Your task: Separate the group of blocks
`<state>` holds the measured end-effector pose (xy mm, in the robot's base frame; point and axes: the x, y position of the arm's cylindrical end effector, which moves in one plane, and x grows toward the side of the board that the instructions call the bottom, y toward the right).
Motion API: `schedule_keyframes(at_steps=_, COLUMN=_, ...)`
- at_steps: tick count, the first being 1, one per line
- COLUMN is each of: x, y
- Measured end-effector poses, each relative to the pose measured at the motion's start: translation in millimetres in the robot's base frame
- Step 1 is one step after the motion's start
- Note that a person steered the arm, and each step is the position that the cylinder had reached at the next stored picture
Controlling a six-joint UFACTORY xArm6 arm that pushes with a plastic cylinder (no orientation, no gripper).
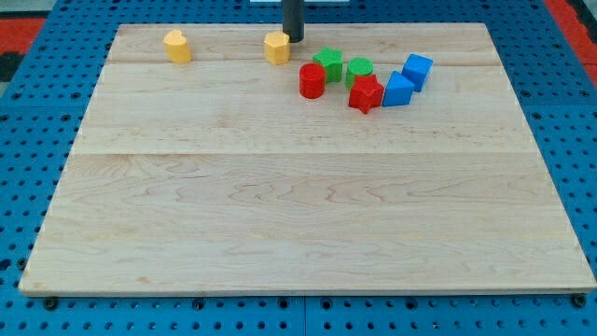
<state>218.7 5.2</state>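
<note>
A cluster sits at the view's upper right: a red cylinder (pixel 312 80), a green star (pixel 327 63), a green cylinder (pixel 359 71), a red star (pixel 366 94), a blue block (pixel 397 91) and a blue cube (pixel 417 70). A yellow block (pixel 276 47) lies just left of the cluster, apart from it. Another yellow block (pixel 177 46) lies far to the left near the top edge. My tip (pixel 294 39) is at the top edge, touching or almost touching the right side of the nearer yellow block.
The wooden board (pixel 298 215) rests on a blue pegboard table (pixel 28 187). All blocks lie along the board's top part.
</note>
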Motion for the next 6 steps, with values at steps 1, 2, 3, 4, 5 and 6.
schedule_keyframes(at_steps=1, x=13, y=60)
schedule_keyframes(at_steps=2, x=27, y=-12)
schedule_keyframes(at_steps=3, x=68, y=-3)
schedule_keyframes(at_steps=4, x=96, y=11)
schedule_keyframes(at_steps=5, x=71, y=53)
schedule_keyframes(at_steps=6, x=61, y=50)
